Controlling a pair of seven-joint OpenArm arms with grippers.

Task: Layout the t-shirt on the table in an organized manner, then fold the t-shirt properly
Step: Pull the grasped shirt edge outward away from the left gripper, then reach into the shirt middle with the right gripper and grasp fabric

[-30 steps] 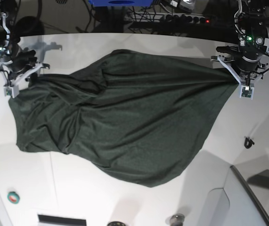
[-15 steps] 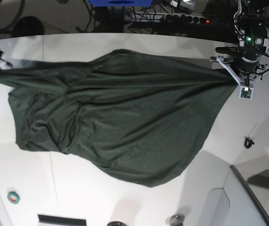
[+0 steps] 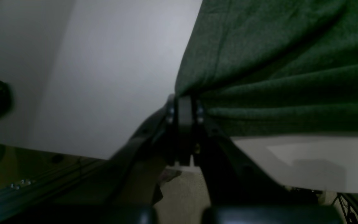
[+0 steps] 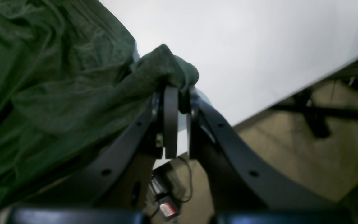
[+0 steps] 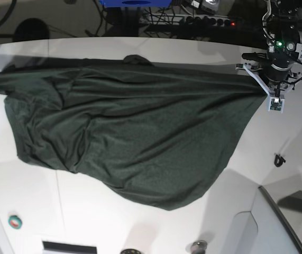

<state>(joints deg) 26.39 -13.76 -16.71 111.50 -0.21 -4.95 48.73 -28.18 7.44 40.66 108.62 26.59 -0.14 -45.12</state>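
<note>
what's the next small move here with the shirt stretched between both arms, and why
Probably lower both pincers to lay the taut top edge on the table. Each is shut on a corner of the t-shirt: left pincer, right pincer. The upper edge runs almost straight across in the base view, while the lower part already rests wrinkled on the tabletop.

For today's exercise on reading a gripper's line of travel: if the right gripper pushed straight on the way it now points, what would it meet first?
The right gripper, jaws shut on a bunched corner of the t-shirt, would press that cloth first; beyond it lies the bare white table, though depth is unclear.
</note>
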